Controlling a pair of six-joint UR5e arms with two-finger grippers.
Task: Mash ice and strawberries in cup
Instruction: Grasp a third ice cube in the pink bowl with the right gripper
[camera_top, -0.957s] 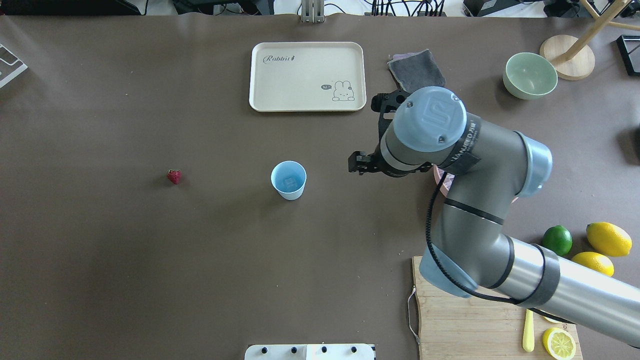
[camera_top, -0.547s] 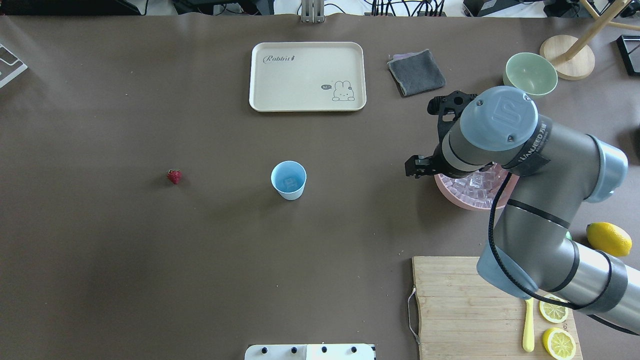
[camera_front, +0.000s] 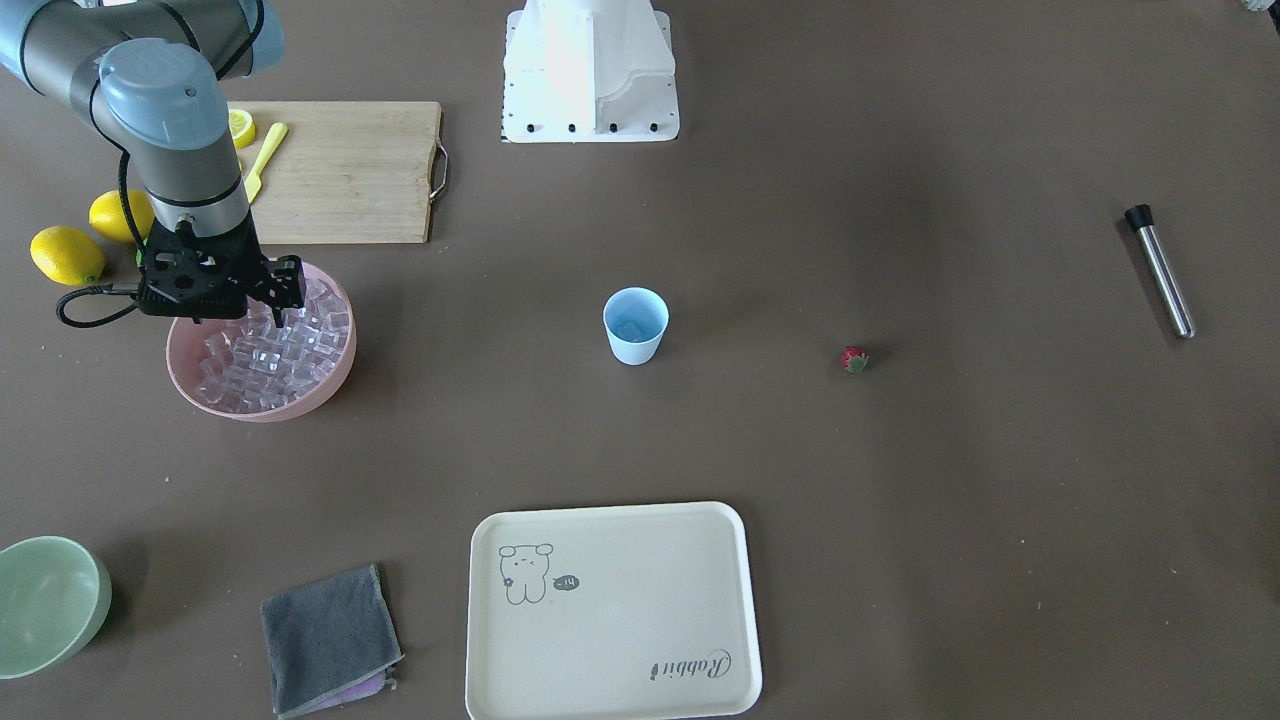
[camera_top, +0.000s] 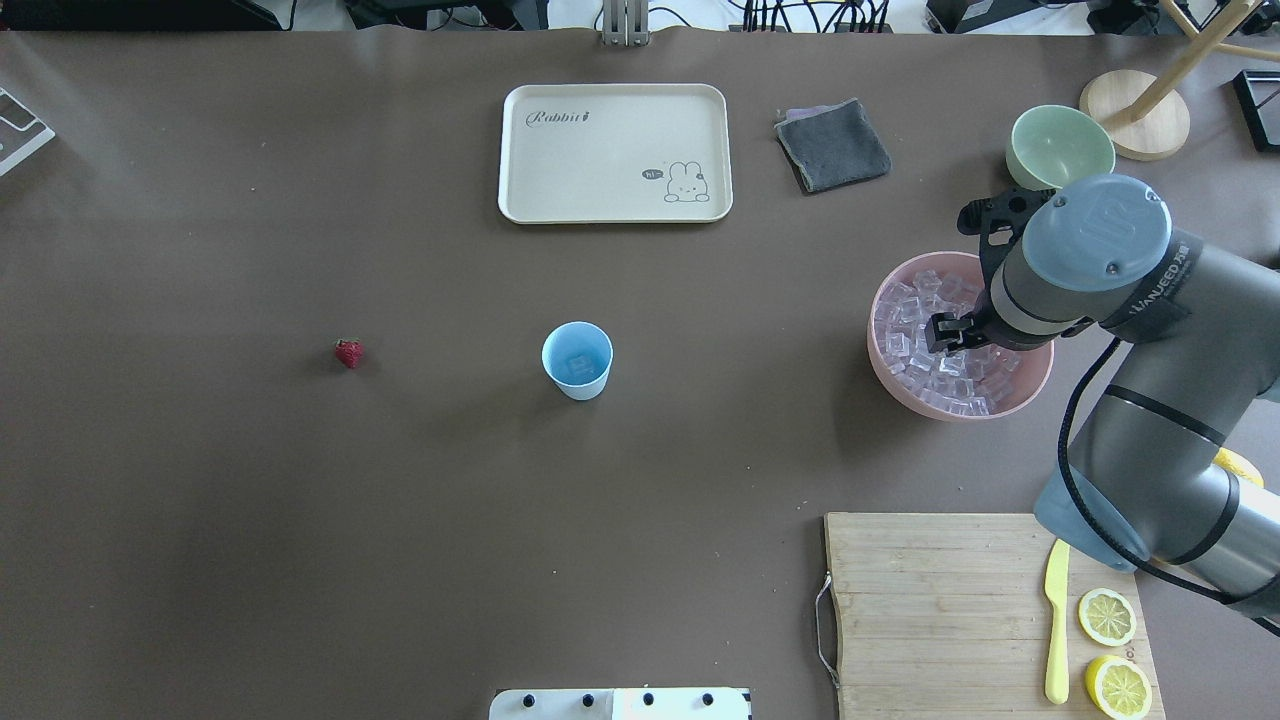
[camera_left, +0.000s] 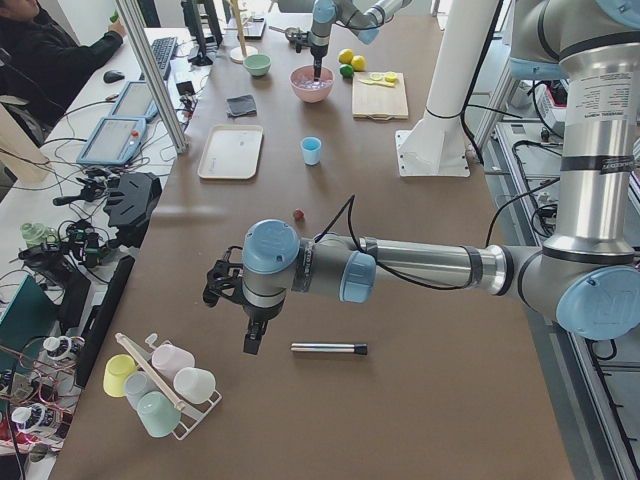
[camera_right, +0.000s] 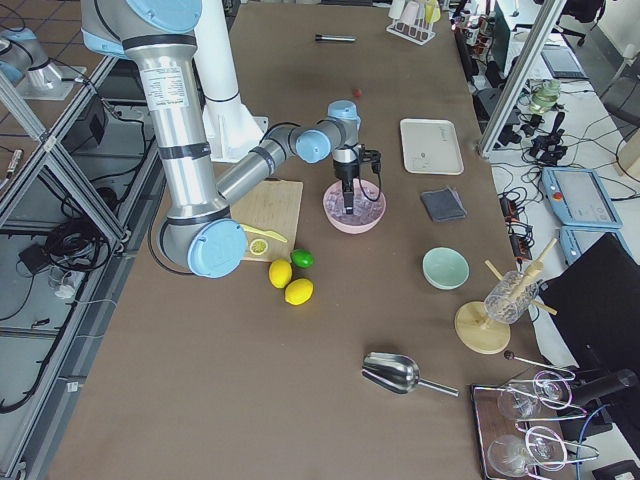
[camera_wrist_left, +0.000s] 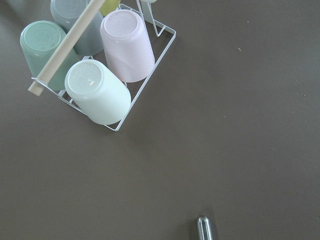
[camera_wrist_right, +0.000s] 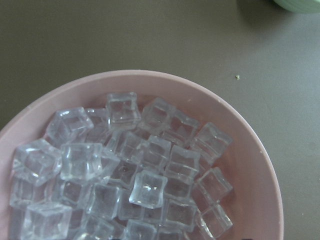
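Note:
The pale blue cup (camera_top: 577, 360) stands upright mid-table; one clear cube seems to lie inside it. It also shows in the front view (camera_front: 635, 325). The red strawberry (camera_top: 348, 353) lies alone on the table, well to the cup's left. Many clear ice cubes (camera_wrist_right: 145, 187) fill the pink bowl (camera_top: 890, 385). My right gripper (camera_top: 950, 335) hangs over this ice, pointing down, open and empty; in the front view the gripper (camera_front: 275, 315) is just above the cubes. My left gripper (camera_left: 250, 345) hovers far from the cup near a metal tube; whether it is open or shut cannot be told.
A cream tray (camera_top: 615, 152), a grey cloth (camera_top: 833, 144) and a pale green bowl (camera_top: 1060, 150) lie at the far side. A cutting board (camera_top: 930, 610) with a yellow knife and lemon slices is near the right arm. A cup rack (camera_wrist_left: 95, 65) sits under the left wrist.
My right arm has swung to the right, from beside the cup to over the pink bowl of ice. The cup and the strawberry have not moved.

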